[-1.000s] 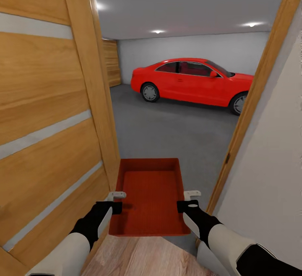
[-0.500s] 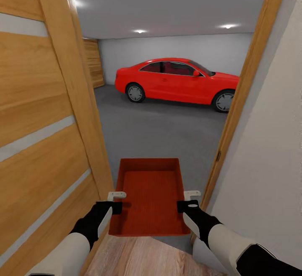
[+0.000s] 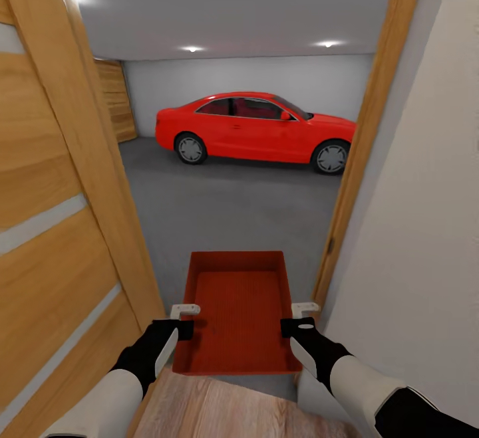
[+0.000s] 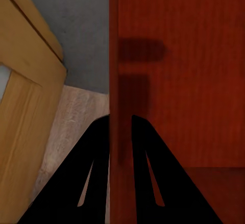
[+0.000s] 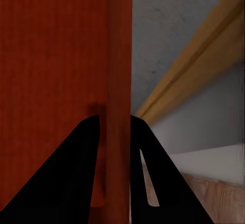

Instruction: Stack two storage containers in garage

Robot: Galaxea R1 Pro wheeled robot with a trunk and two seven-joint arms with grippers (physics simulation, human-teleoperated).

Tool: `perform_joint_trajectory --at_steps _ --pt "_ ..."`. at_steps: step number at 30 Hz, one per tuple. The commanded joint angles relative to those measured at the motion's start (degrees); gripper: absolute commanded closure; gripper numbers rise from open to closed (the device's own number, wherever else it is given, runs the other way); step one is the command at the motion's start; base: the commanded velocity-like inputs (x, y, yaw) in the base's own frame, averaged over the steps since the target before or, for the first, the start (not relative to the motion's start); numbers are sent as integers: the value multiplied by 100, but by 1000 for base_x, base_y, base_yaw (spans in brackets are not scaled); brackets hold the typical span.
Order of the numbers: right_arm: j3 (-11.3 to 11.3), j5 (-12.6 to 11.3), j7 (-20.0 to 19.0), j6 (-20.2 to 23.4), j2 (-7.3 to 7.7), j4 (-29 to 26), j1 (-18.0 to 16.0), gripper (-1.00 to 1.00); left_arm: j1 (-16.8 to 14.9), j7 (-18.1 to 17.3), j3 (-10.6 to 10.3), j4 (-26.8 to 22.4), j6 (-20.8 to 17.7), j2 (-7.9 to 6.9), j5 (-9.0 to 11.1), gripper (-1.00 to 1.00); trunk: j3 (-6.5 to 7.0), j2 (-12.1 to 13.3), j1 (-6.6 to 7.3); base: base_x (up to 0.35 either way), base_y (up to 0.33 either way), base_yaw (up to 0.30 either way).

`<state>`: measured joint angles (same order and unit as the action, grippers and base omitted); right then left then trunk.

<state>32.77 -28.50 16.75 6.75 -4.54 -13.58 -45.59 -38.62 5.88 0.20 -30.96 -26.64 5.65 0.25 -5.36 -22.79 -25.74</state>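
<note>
One orange-red storage container (image 3: pixel 236 308) hangs level in front of me in the doorway, held by both side walls. My left gripper (image 3: pixel 183 310) is shut on its left wall (image 4: pixel 115 81), and my right gripper (image 3: pixel 305 308) is shut on its right wall (image 5: pixel 118 81). Beyond the doorway lies the garage with its dark grey floor (image 3: pixel 233 212). Light wood plank flooring (image 3: pixel 219 408) is under me at the threshold.
The open orange-brown door (image 3: pixel 60 225) with frosted strips stands close on the left. A wooden door frame (image 3: pixel 356 152) and white wall (image 3: pixel 419 238) stand close on the right. A red car (image 3: pixel 253 125) is parked at the far side of the garage.
The whole view has shifted: the door and frame have slid left and the car sits further left. The container and both grippers keep the same place in the view.
</note>
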Motion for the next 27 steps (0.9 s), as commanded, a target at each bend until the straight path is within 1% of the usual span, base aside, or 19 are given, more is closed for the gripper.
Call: perform_joint_trajectory --at_steps 1,5,9,17,27 --pt "89 -99 47 37 -3 13 -2 100 -5 53 42 -25 414 7 -227 100 -13 -13 -4 84 119 -242" --pt "86 -102 47 37 -3 13 -2 100 -5 53 42 -25 414 7 -227 100 -13 -13 -4 84 117 -134" --pt "89 -99 47 37 -3 13 -2 100 -5 53 42 -25 414 9 -227 100 -13 -13 -4 88 125 -16" --pt "89 -102 47 37 0 13 -2 100 -5 45 42 -25 414 7 -227 100 -13 -13 -4 118 201 -15" --pt "89 -96 47 37 -9 13 -2 100 -5 45 42 -25 414 8 -227 100 -13 -13 -4 109 162 -213"
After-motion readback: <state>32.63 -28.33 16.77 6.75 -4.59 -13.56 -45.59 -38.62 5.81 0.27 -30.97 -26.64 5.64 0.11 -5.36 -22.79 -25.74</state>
